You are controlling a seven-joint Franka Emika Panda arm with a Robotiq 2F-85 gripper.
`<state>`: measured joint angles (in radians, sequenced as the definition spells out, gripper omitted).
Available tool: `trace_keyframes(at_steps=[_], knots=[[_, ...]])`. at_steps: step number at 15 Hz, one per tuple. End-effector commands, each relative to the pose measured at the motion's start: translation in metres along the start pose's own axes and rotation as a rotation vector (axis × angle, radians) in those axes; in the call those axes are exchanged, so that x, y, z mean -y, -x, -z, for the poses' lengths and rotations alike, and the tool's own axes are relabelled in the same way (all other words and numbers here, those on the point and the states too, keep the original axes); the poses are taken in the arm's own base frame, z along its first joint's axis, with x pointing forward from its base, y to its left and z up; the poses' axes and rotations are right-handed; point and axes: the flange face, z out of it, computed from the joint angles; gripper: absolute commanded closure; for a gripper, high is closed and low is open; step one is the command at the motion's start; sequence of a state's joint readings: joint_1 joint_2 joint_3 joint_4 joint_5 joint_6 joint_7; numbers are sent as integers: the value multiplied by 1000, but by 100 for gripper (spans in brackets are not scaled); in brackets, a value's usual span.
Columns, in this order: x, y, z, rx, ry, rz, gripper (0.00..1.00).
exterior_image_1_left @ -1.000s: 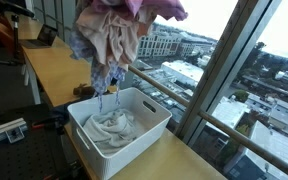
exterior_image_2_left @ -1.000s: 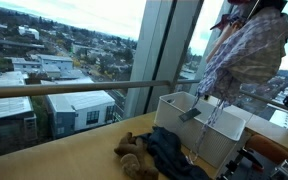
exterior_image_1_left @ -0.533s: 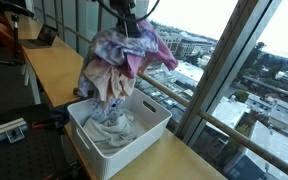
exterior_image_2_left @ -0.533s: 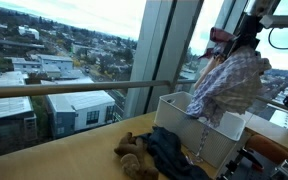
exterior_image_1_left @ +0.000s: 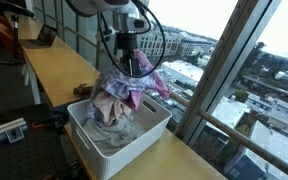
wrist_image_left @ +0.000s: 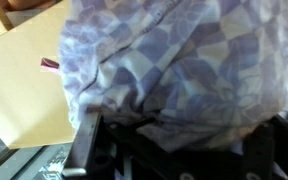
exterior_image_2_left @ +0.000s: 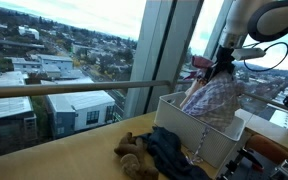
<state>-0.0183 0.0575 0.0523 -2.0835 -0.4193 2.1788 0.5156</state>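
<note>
Clearly, the gripper is clenched on the top of a plaid-and-pink clothes bundle. The bundle hangs with its long axis upright, its loose end pointing down into the white bin on the wooden table. Plaid cloth fills the wrist view.

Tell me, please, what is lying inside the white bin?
A crumpled pale cloth lies inside the white bin. The plaid bundle, gripped by the claw, hangs into it from above. The bundle and the cloth cover the bin's bottom, so anything underneath cannot be seen.
</note>
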Motion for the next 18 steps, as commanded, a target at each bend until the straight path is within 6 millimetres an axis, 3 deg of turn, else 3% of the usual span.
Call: trace_keyframes(at_steps=[1, 7, 13, 14, 18], knots=[[32, -13, -28, 5, 27, 50, 95], [77, -14, -74, 69, 50, 132, 95], [95, -19, -99, 105, 68, 159, 95], [96, -19, -101, 119, 69, 162, 64], [94, -10, -85, 158, 113, 177, 34]])
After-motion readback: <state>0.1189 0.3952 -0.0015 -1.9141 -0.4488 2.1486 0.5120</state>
